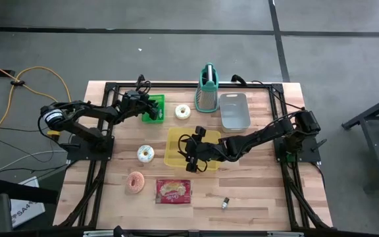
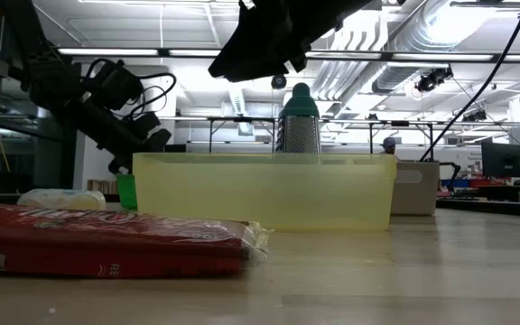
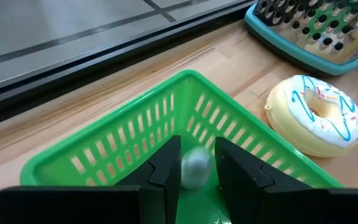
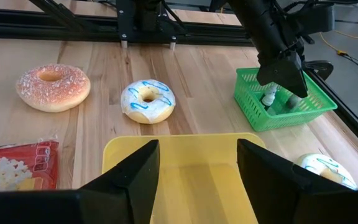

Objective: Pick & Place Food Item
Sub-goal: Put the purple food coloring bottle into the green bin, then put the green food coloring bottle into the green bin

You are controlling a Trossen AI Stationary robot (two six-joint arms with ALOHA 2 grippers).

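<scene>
A green mesh basket [image 3: 135,124] stands at the table's far left [image 1: 158,117]. My left gripper [image 3: 196,162] reaches into it, slanting down from the left, fingers a little apart. A small silvery thing [image 3: 196,169] sits between the fingertips, low in the basket. My right gripper [image 4: 194,168] hangs open over the yellow bin [image 1: 176,141] at the table's middle, nothing between its fingers. One white iced donut [image 1: 183,112] lies beside the basket, another [image 1: 146,153] left of the bin. A sugared donut [image 1: 135,182] and a red snack packet [image 1: 174,191] lie nearer the front. My left gripper has the silvery thing [image 3: 197,177] between its fingertips, coming in slanting down over the basket's rim from the table's left. A thin gap shows on one side of the thing. Whether the other finger [image 3: 169,165] touches it I cannot tell.
A teal-handled grater [image 1: 207,89] and a grey tray [image 1: 234,110] stand at the far edge, right of the basket. A small metal piece [image 1: 225,204] lies near the front. A black frame runs along the table's edges.
</scene>
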